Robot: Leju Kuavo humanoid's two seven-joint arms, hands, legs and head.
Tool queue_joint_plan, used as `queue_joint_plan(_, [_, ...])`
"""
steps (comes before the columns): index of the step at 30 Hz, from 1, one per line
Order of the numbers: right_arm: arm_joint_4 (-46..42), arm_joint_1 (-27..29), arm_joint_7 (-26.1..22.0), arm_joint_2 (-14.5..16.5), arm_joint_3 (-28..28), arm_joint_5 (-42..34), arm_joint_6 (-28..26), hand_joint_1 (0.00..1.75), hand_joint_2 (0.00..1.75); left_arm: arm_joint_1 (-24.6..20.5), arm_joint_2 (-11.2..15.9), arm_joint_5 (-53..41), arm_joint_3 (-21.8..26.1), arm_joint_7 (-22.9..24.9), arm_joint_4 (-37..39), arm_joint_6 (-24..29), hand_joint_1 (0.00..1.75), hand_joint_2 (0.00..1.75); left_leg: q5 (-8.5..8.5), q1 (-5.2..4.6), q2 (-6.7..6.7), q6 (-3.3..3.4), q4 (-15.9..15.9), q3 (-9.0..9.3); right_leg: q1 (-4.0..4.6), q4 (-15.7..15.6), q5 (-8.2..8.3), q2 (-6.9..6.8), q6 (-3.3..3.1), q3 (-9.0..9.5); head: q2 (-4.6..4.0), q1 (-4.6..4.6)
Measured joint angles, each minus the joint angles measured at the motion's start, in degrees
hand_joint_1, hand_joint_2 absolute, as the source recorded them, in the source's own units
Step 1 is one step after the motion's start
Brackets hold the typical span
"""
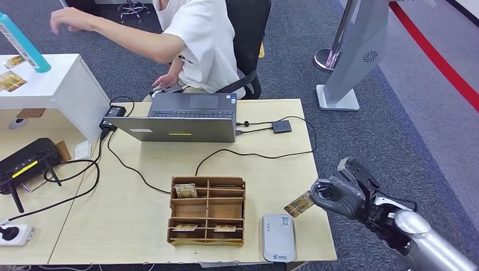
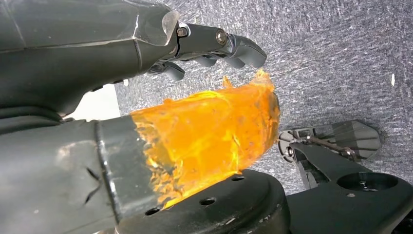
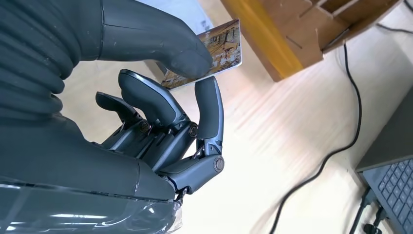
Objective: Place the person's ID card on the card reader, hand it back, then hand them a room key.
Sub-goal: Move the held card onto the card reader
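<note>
My right hand hovers at the table's right edge and pinches a patterned ID card between thumb and a finger. The card juts toward the table, just above and right of the grey-white card reader lying at the front edge. A wooden organiser left of the reader holds several small cards in its compartments. The person in a white shirt sits behind the laptop with one arm stretched out to the left. My left hand hangs over the carpet, holding nothing, its fingers apart from the orange-covered thumb.
A laptop stands at the table's far edge with a black cable running across the middle. A black router, a white box and a power strip are on the left. A grey stand rises on the carpet at right.
</note>
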Motion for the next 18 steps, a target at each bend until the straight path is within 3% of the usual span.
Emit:
queue_joint_plan(5, [3.3, -7.4, 1.7, -0.1, 4.9, 0.4, 1.1, 1.75, 1.75, 0.0, 0.0, -0.2, 0.0, 0.0, 0.0, -0.1, 0.0, 0.0, 0.01, 0.0, -0.02, -0.01, 0.0, 0.0, 0.01, 0.0, 0.0, -0.01, 0.0, -0.02, 0.0, -0.01])
queue_joint_plan(13, [5.7, -14.0, 2.9, -0.3, 9.8, 2.0, 1.7, 1.75, 1.75, 0.0, 0.0, -0.1, 0.0, 0.0, 0.0, -0.1, 0.0, 0.0, 0.01, 0.0, -0.03, -0.01, 0.0, -0.04, -0.01, 0.0, 0.0, -0.01, 0.0, -0.02, 0.0, 0.0])
queue_joint_plan(18, [5.9, -21.2, 5.7, -2.1, 14.4, 2.1, 3.1, 1.75, 1.75, 0.0, 0.1, 0.2, 0.0, 0.0, 0.0, -0.1, 0.0, 0.0, 0.02, -0.02, -0.07, 0.0, 0.0, -0.01, -0.01, 0.0, 0.0, -0.07, 0.0, -0.01, 0.0, -0.01])
